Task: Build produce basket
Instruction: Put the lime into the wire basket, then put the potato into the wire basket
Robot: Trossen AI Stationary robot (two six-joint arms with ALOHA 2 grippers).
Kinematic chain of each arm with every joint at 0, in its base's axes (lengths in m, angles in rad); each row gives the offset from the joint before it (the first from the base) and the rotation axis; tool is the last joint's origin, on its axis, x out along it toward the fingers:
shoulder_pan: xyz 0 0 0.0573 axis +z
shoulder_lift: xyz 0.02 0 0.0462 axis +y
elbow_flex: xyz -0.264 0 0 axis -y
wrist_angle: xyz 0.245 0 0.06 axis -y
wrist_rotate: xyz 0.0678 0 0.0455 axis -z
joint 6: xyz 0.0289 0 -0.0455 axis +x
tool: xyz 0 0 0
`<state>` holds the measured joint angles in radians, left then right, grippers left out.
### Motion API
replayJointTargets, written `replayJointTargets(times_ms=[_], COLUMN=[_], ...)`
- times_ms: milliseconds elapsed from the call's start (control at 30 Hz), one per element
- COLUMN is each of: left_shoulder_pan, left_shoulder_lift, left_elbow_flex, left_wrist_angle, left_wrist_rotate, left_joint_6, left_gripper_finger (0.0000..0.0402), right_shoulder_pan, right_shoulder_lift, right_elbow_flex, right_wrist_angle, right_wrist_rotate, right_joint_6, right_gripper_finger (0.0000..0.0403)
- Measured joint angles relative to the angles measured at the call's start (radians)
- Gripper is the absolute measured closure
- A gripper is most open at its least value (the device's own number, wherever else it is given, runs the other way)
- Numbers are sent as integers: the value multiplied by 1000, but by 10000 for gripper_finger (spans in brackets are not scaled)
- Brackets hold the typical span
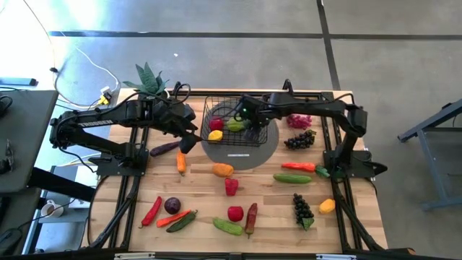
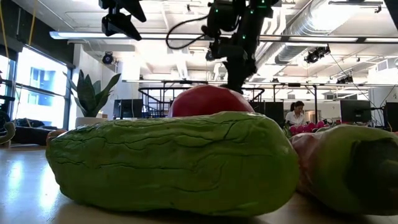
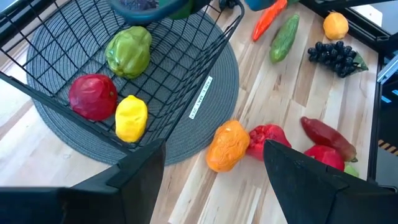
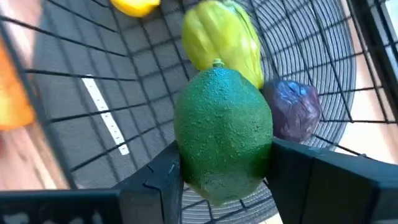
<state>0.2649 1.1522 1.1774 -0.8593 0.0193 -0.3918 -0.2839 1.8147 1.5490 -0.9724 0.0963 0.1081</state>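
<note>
The right pincer (image 4: 225, 171) hangs over the black wire basket (image 1: 268, 134), pinching a green lime (image 4: 222, 134); placing looks to be the step in hand, and next it needs lowering and letting go. The right wrist view best shows the lime and a purple onion (image 4: 295, 111) in the basket. The left pincer (image 3: 214, 163), spread and empty, hovers just beside the basket, above the counter (image 1: 202, 198).

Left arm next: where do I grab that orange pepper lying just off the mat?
Take the orange pepper across its bumpy middle, descending from straight above. It lies flat on the table touching a red pepper, so set the open left gripper fingers on its two free sides, not that seam.
</note>
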Motion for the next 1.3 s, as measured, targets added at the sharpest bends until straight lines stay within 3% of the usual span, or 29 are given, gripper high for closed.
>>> replayJointTargets(times_ms=[567,767,967,1300], left_shoulder_pan=[0,3,-10,-70], left_shoulder_lift=[3,38,81,151], left_elbow_flex=[0,0,0,0], left_wrist_angle=[-12,-13,-12,-3], left_wrist_rotate=[-1,-10,-2,0], left_joint_6=[-7,-48,37,189], left_gripper_finger=[119,94,92,91], right_shoulder_pan=[-46,-48,-48,-44], right_shoulder_lift=[48,48,46,44], right_elbow_flex=[0,0,0,136], right_wrist_angle=[-44,-50,-54,-149], right_wrist_rotate=[-38,-23,-23,-13], right_joint_6=[23,48,50,159], right_gripper_finger=[238,196,150,147])
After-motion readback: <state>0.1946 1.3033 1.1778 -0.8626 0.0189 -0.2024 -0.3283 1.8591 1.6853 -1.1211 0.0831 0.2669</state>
